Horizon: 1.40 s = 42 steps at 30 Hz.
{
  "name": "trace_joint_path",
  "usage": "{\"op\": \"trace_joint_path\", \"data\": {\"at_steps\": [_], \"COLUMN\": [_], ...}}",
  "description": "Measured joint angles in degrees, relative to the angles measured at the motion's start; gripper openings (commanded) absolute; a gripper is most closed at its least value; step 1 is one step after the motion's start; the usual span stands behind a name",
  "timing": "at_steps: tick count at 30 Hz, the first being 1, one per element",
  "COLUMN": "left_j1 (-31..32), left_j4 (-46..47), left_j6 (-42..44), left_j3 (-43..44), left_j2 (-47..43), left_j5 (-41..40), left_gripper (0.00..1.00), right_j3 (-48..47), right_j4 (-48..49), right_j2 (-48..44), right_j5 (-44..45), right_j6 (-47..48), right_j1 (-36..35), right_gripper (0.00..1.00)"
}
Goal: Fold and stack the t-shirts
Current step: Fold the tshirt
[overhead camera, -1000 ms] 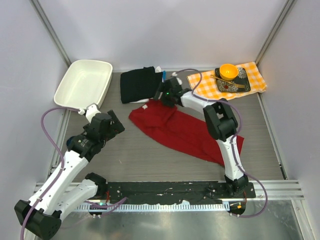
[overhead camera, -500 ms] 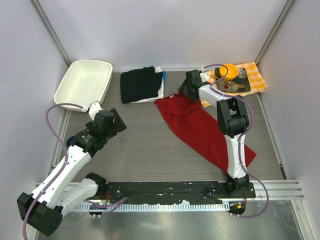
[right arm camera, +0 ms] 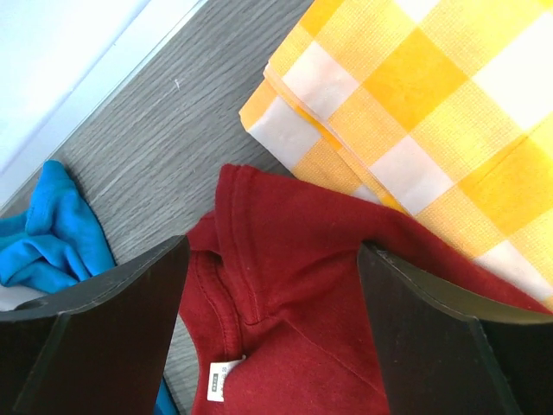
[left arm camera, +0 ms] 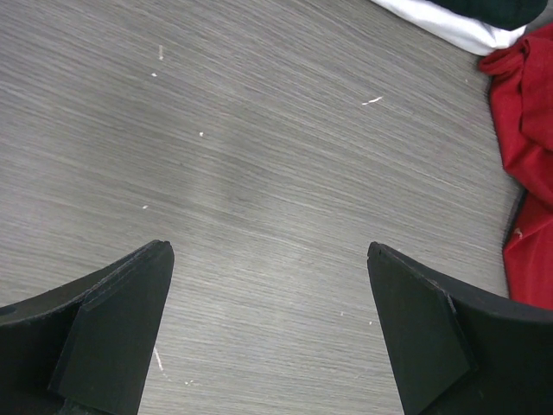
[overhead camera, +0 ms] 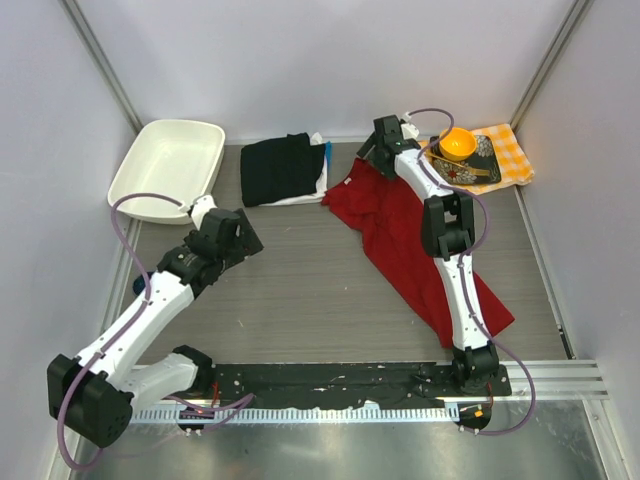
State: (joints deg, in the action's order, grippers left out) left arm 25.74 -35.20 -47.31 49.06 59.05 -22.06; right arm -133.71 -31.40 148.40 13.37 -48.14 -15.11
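Note:
A bright red t-shirt lies stretched from the back middle down to the near right. Its collar, with a white label, lies between the wide-apart jaws of my right gripper, which is open and hovers over it at the back. Left of it sits a folded black t-shirt on a white one, with a blue cloth at its edge. My left gripper is open over bare table, and the red shirt's edge shows at its right.
A white tub stands at the back left. At the back right, an orange-and-white checked cloth carries a dark tray with an orange bowl. The red collar touches the checked cloth's corner. Walls close in the table.
My right gripper has drawn the red shirt's collar back and to the right toward the checked cloth, stretching the shirt, and its jaws have widened. My left arm has reached further forward.

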Motion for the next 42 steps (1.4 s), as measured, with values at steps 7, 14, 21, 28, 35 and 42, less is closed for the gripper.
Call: {"op": "trace_joint_path", "data": {"at_steps": [7, 14, 21, 28, 35, 42], "left_j1": [0.0, 2.6, 14.7, 24.4, 30.1, 32.1], "left_j4": [6.3, 19.2, 34.2, 44.7, 50.9, 53.4], "left_j6": [-0.2, -0.7, -3.6, -8.0, -12.9, -15.7], "left_j3": [0.0, 0.8, 10.6, 23.9, 31.9, 36.9], "left_j2": [4.7, 15.3, 30.0, 46.0, 58.7, 67.2], "left_j5": [5.0, 18.6, 28.4, 33.8, 37.0, 39.1], "left_gripper": [1.0, 0.99, 0.99, 0.99, 1.0, 1.0], "right_j3": [5.1, 23.5, 35.0, 42.5, 51.2, 55.3], "right_j4": [2.7, 2.8, 2.4, -4.0, -12.5, -14.3], "right_j2": [-3.4, -24.0, -60.8, -79.5, -82.2, -83.8], "right_j5": [-4.4, -2.4, 6.1, 15.5, 17.6, 17.0], "right_j6": [3.5, 10.0, 15.6, 17.2, 17.9, 17.9], "right_j1": [0.2, -1.7, -3.4, -1.8, -1.7, -1.7], "right_gripper": [0.97, 0.99, 1.0, 0.99, 0.99, 0.99]}}
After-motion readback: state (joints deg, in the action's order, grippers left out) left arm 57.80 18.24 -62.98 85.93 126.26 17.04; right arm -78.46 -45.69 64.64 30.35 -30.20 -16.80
